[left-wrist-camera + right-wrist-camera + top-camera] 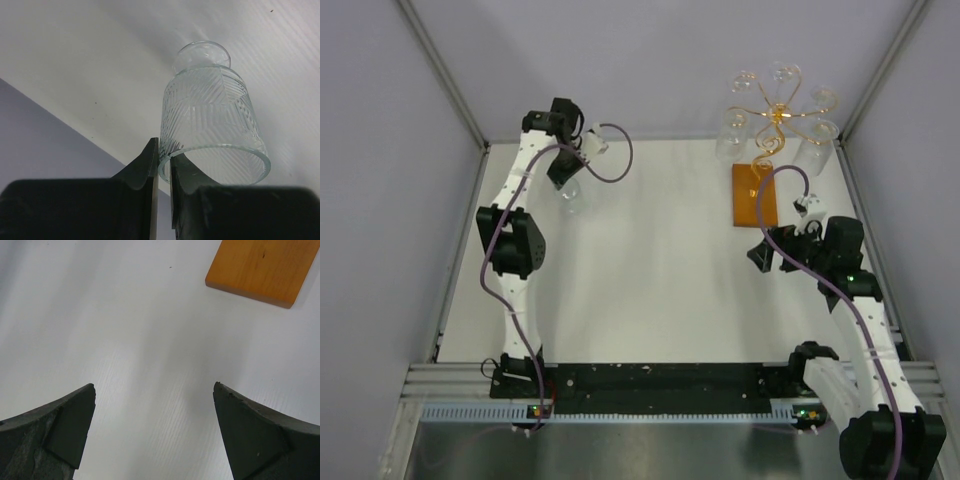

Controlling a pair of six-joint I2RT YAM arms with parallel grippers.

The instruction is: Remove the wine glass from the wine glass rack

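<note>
The left gripper point(164, 152) pinched the rim of a clear ribbed wine glass point(210, 112) over the far left of the white table point(650, 270). The glass was well apart from the gold wire wine glass rack point(778, 112). The right gripper point(154, 397) hung spread wide near the rack's orange-brown wooden base point(262, 270).

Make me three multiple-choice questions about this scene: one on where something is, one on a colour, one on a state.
1. Where does the wine glass rack stand?
A) far right of the table
B) far left
C) centre of the near edge

2. What colour is its wooden base?
A) black
B) orange-brown
C) white

3. How is the left gripper?
A) open and empty
B) out of view
C) shut on the rim of the wine glass

Answers:
1 A: the top view shows it at the far right.
2 B: it is orange-brown in the top and right wrist views.
3 C: its fingers pinch the rim in the left wrist view.
</note>
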